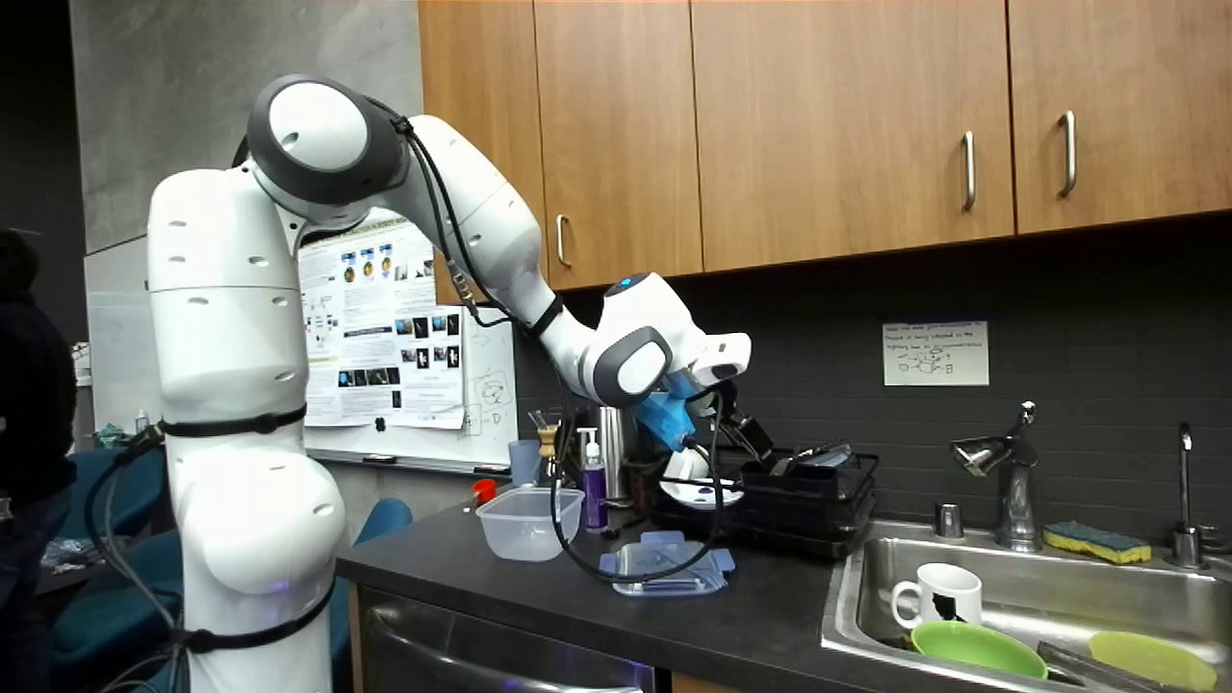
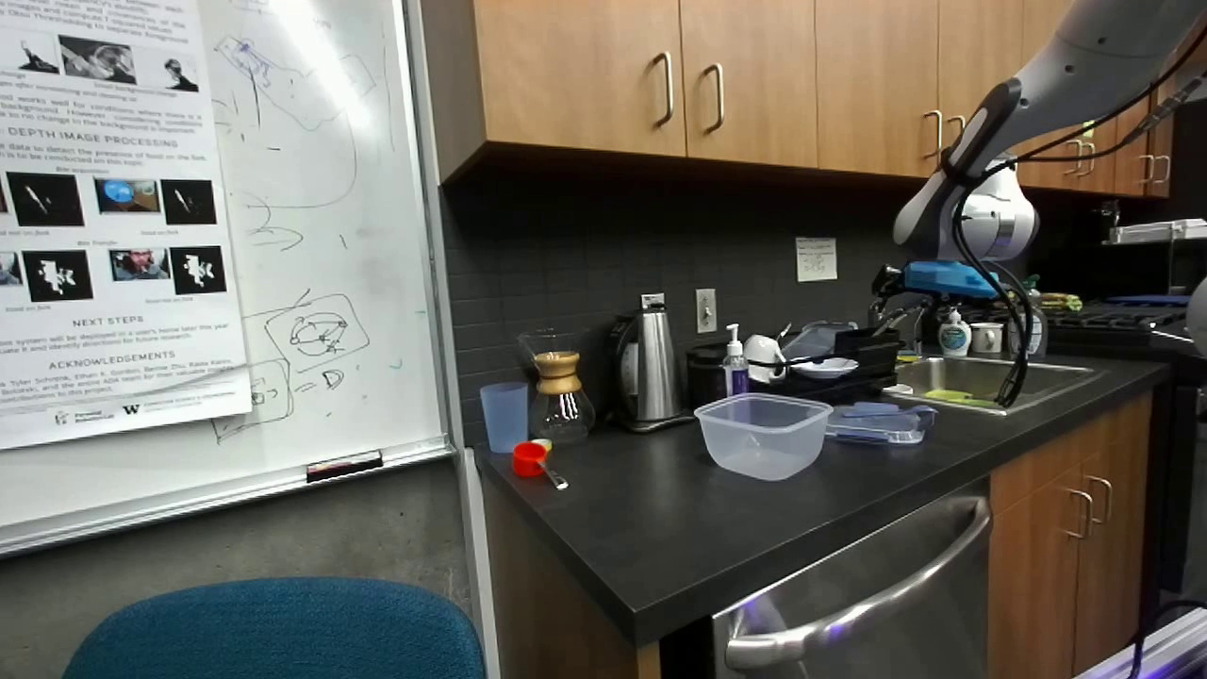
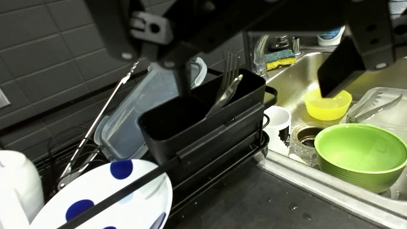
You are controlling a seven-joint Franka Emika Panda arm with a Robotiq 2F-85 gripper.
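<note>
Claw (image 3: 256,90) wide apart, near one cutlery holder (image 3: 210,124) – long axis slants up-right in wrist view; one fork (image 3: 226,83) inside, tines upward – one plate (image 3: 103,183) beside.

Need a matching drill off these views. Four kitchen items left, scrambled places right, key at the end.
Things
1. fork
2. polka-dot plate
3. green bowl
4. sponge

Places
A. inside the sink
B. beside the faucet
C. tines up in the black cutlery holder
D. tilted in the dish rack

Pairs: 1-C, 2-D, 3-A, 4-B
</note>
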